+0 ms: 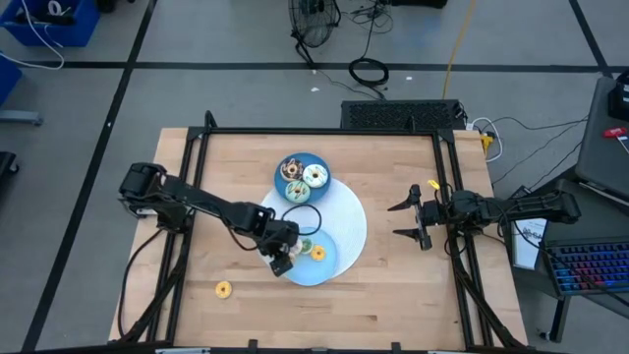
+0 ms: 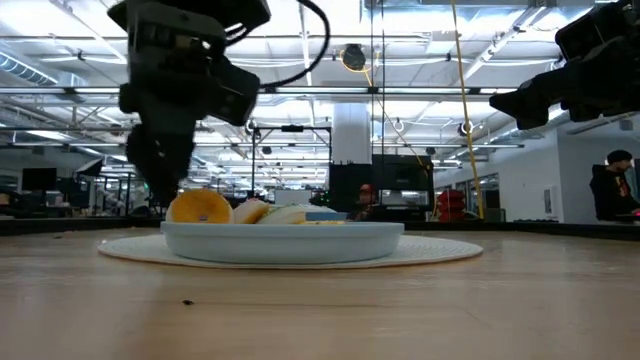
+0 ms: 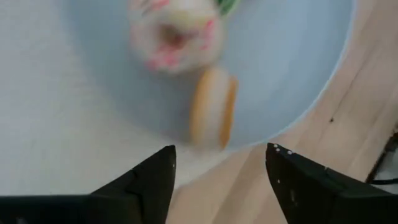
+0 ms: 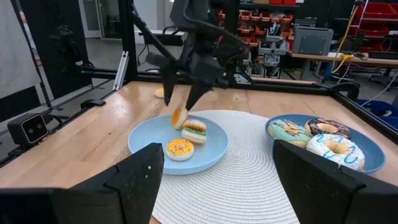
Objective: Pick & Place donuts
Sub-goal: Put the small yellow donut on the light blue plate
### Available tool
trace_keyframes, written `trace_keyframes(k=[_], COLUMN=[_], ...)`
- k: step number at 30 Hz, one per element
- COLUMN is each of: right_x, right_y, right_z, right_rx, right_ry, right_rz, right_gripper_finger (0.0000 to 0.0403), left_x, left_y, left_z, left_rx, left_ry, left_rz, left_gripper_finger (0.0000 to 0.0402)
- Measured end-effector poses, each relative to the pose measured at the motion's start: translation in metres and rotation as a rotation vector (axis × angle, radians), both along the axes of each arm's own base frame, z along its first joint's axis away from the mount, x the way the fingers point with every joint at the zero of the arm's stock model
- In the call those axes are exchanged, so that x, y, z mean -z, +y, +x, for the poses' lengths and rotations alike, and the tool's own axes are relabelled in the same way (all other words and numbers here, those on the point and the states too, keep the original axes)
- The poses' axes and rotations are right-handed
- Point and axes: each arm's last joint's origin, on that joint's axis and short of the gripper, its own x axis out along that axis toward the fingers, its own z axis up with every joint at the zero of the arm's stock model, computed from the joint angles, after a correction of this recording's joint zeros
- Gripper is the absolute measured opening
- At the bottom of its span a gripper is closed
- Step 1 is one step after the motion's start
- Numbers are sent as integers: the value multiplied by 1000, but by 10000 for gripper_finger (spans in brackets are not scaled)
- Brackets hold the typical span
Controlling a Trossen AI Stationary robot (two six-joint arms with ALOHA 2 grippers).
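Note:
My left gripper (image 3: 221, 180) hangs open over the near-left rim of the near blue plate (image 1: 334, 267), pointing steeply down. Just beyond its fingertips a small orange donut (image 3: 213, 115) stands tilted on its edge on the plate, apart from both fingers. Beside that donut lie a white-and-green donut (image 4: 194, 130) and an orange sprinkled one (image 4: 180, 149). The far blue plate (image 1: 287, 183) holds teal (image 4: 288, 132), chocolate (image 4: 326, 127) and white-frosted (image 4: 336, 146) donuts. Another small orange donut (image 1: 223, 289) lies on the bare table, near left. My right gripper (image 1: 408, 218) waits open at the right.
Both plates rest on a round white woven mat (image 1: 349, 221), with a black cable loop (image 1: 302, 216) of my left arm hanging above it. A black frame (image 1: 324, 131) borders the wooden table. People stand in the room beyond the table.

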Motion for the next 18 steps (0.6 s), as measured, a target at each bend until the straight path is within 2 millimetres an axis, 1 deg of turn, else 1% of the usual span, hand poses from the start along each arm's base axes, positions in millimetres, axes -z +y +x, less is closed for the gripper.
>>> trace_keyframes(k=[2,4,7,10,13,15,18], right_x=[0,0,0,0,0,0,0], right_y=[0,0,0,0,0,0,0], right_z=[0,0,0,0,0,0,0], right_rx=[0,0,0,0,0,0,0], right_ry=[0,0,0,0,0,0,0], right_rz=[0,0,0,0,0,0,0], right_gripper_finger=[288,287,286,288,288,286,285], left_x=[-8,-16,-30,-35,-36,-34,-28], left_y=[2,4,-1,-17,-40,-54,-71], left_z=[-10,-19,-33,-46,-56,-63,-71], left_rx=[-32,-77,-180,-261,-260,-256,-309], left_ry=[43,65,71,113,130,141,186], left_rz=[35,110,187,170,146,139,126], left_gripper_finger=[254,258,259,257,253,250,245])
